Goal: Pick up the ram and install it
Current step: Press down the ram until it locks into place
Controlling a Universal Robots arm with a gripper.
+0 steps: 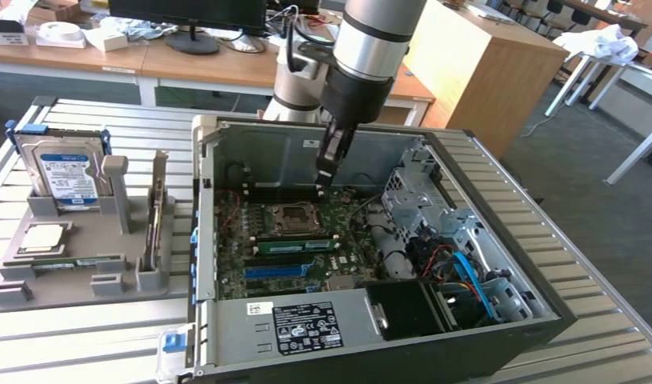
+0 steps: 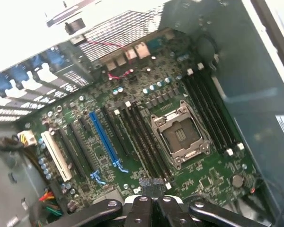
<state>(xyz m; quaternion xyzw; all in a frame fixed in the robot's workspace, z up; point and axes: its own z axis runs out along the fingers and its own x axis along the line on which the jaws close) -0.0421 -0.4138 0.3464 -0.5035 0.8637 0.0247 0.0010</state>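
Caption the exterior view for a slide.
Gripper shut above the motherboard inside the open computer case; a ram stick sits in a slot beside the empty processor socket.

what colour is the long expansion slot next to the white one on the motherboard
Black. The long slot beside the white slot shows best in the wrist view.

Open computer case (image 1: 497, 320), green motherboard (image 2: 132, 142), empty processor socket (image 2: 180, 135), hard drive (image 1: 64, 172) upright in grey holder (image 1: 80, 276)
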